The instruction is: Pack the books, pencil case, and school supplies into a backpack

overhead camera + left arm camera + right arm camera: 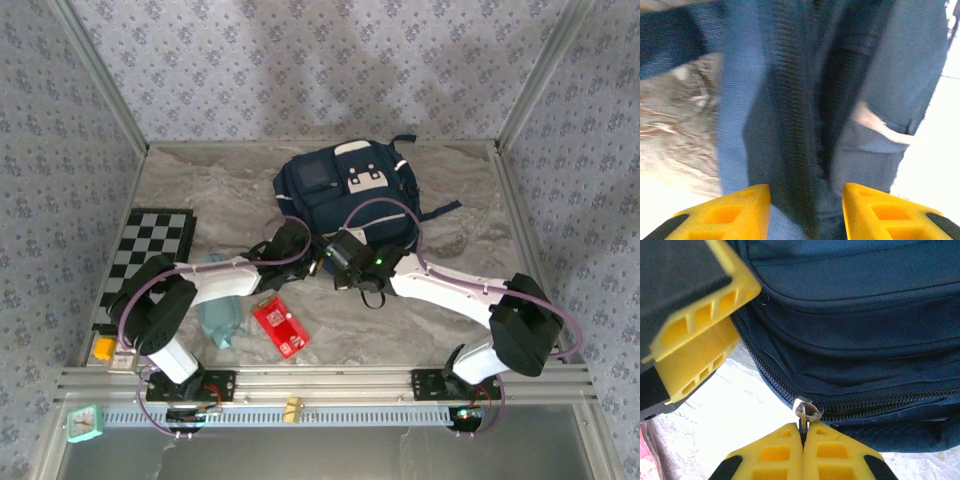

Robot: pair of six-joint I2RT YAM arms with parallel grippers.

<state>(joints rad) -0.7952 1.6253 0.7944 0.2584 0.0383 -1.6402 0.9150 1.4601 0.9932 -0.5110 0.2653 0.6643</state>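
The navy backpack [345, 190] lies at the back middle of the table. My right gripper [803, 427] is shut on the metal zipper pull [806, 412] at the bag's near-left corner. My left gripper [806, 192] is at the same corner, open, its yellow fingers [735, 210] on either side of a fold of dark backpack fabric [800, 125]. The pale teal pencil case [220, 310] lies under my left arm. The red school supplies packet [281, 327] lies flat beside it, near the front edge. The books are out of view.
A black-and-white checkered board [150, 250] lies at the left edge. A small orange object [103, 348] sits by the left arm's base. Patterned walls and metal frame rails enclose the table on three sides.
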